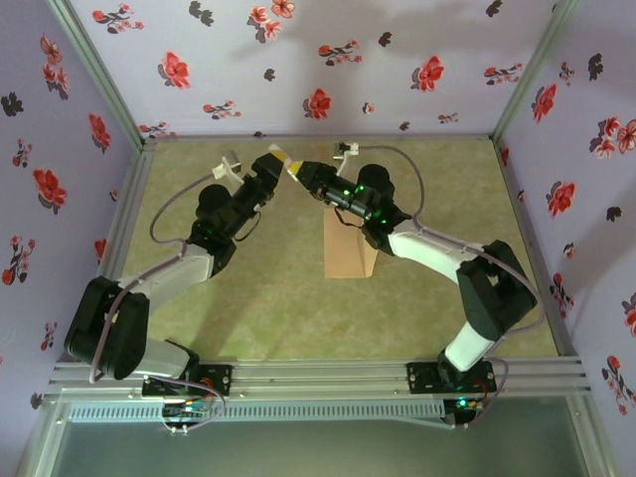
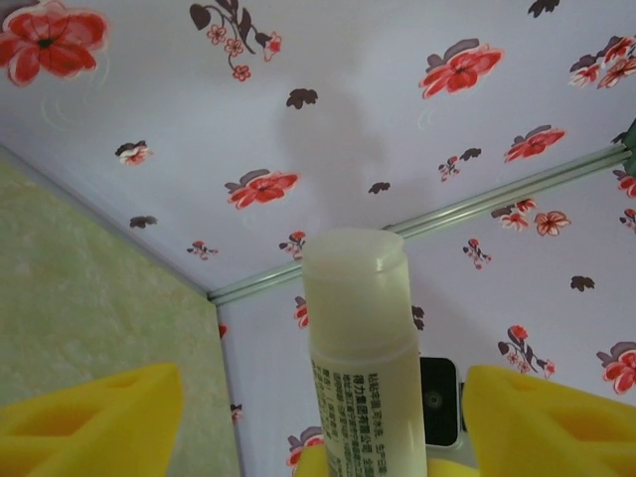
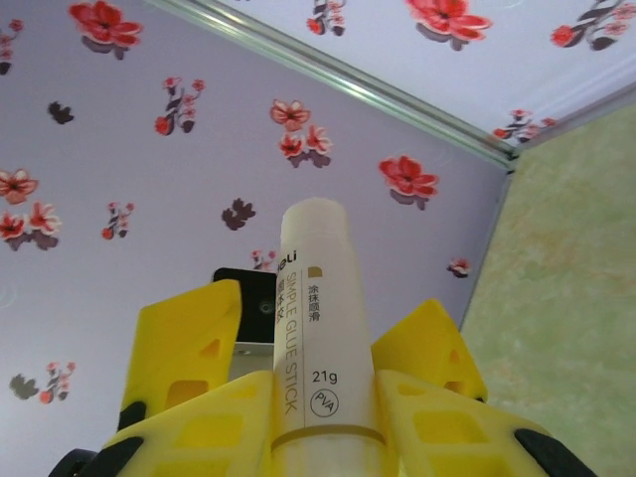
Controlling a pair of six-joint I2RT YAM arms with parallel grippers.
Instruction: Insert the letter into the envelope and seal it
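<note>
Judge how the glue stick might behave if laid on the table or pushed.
The glue stick is a smooth round tube, so lying flat it would probably roll. Tall and slim, it may tip if stood upright. Its glossy plastic could slip in the right end effector.

One glue stick (image 3: 313,338), one envelope (image 1: 348,260)

Robot test booth, lab-type setup. Flower-print wall panels (image 1: 328,60) box in green mottled surface (image 1: 268,308) on three sides; metal frame posts (image 1: 94,70) at corners; left arm (image 1: 169,273) and right arm (image 1: 447,258) bolted to aluminium rail (image 1: 318,378) at near edge.
</note>
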